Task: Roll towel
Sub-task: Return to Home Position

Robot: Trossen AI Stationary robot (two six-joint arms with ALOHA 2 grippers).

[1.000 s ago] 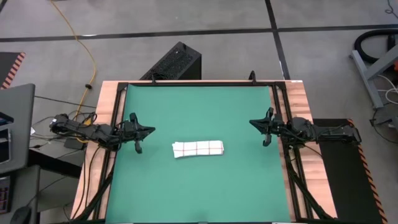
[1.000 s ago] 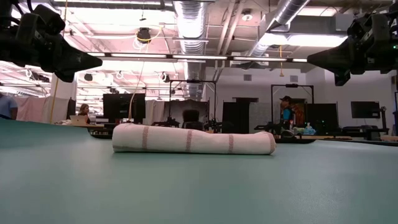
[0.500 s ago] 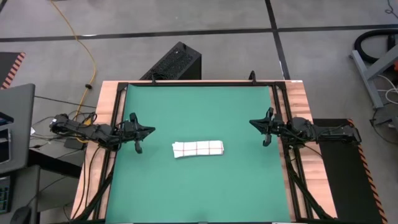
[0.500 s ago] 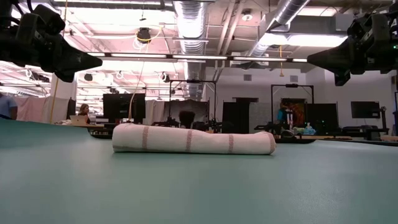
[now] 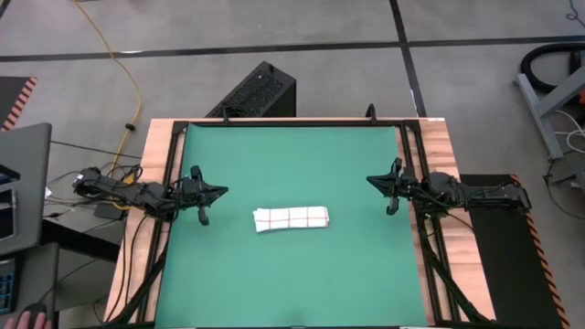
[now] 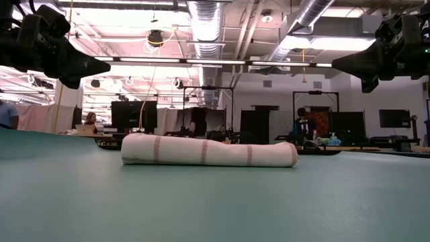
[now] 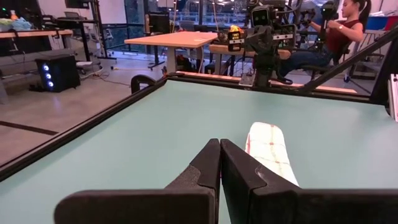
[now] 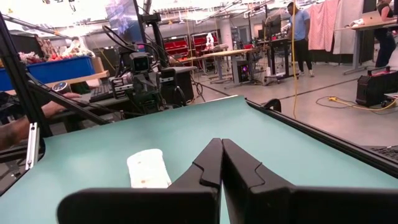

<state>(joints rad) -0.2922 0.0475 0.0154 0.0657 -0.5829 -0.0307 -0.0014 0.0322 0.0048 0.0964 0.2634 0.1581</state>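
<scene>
The towel [image 5: 291, 218] is seen rolled in the middle of the green mat [image 5: 274, 155], well apart from the left gripper [image 5: 222, 190] and the right gripper [image 5: 370, 180], both with fingers pressed together, so the return to rest is judged nearly done and only parking is required.

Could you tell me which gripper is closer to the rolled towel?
The left gripper: its shut tip lies a shorter gap from the towel than the right gripper does.
</scene>
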